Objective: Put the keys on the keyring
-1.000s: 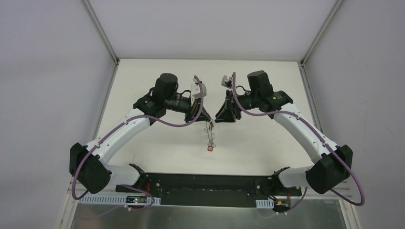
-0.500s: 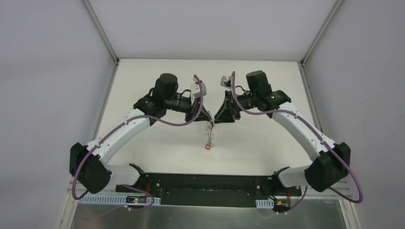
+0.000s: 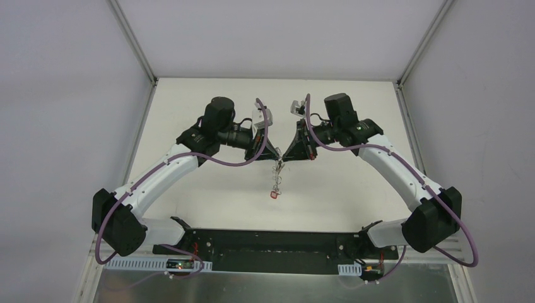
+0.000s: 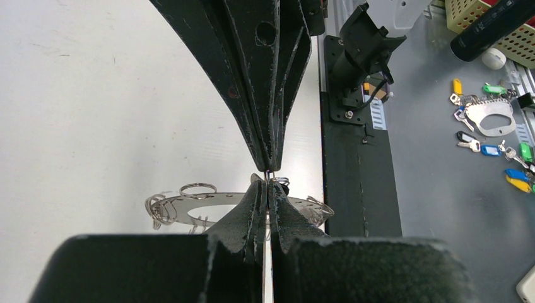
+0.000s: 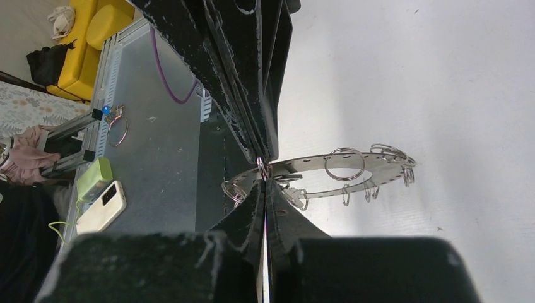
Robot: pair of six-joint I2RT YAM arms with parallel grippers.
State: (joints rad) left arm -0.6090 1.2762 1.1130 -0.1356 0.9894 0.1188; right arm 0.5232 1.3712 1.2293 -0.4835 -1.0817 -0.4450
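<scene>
We find the wide flat grey metal keyring [image 3: 277, 177], a washer-shaped plate rimmed with small wire loops, raised clear of the white table [image 3: 208, 189]. It is midway between the two arms. From above it presents edge-on as a thin line running towards the arm bases. A small red-headed key [image 3: 275, 195] hangs at its near end. Whether that key is attached to the plate itself or to one of its loops is too small for us to tell.

In the wrist views the plate [image 4: 183, 208] [image 5: 378, 165] shows its broad face. Several loops stand along its rim.

The left gripper [image 4: 267, 189] has its jaws fully closed across the rim of the plate, which shows on both sides of its fingers, and we record it as gripping the keyring. The right gripper [image 5: 265, 186] meets it tip to tip, and its jaws are likewise closed. One small wire loop sits at the meeting point. We cannot tell whether the right gripper pinches that loop, the plate or nothing.

From above, both grippers [image 3: 275, 158] [image 3: 281, 158] converge at the far end of the keyring.

Beyond the table, the left wrist view shows a grey bench [image 4: 429, 189]. It carries a second grey metal plate [image 4: 489, 117] and loose coloured key tags [image 4: 514, 180]. The right wrist view shows a white phone [image 5: 104, 205] beside the frame.
</scene>
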